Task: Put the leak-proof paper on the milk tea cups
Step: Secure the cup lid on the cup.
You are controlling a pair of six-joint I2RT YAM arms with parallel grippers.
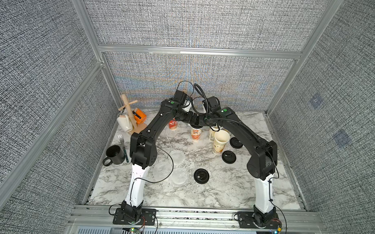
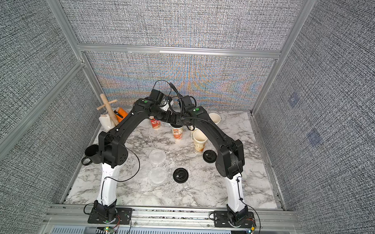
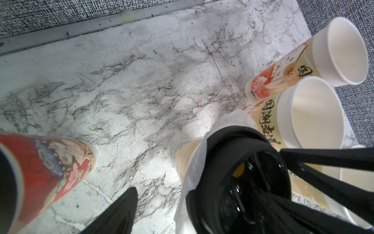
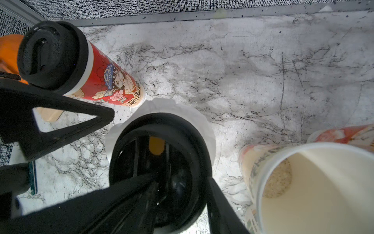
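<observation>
Lying flat on near marble tabletop (image 1: 222,193), three translucent whitish round film discs (image 1: 178,175); farther back, another disc (image 4: 162,107) crumpled under a black round plastic lid (image 4: 182,125) atop a tall printed paper cup (image 1: 195,135); left gripper (image 1: 188,119) spread wide alongside; right gripper (image 4: 182,179) partly apart at the lid's rim, grip unclear.

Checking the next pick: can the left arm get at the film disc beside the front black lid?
Probably yes: the film disc lies flat in the open beside the black lid, near the base of the left arm, which must fold back.
</observation>
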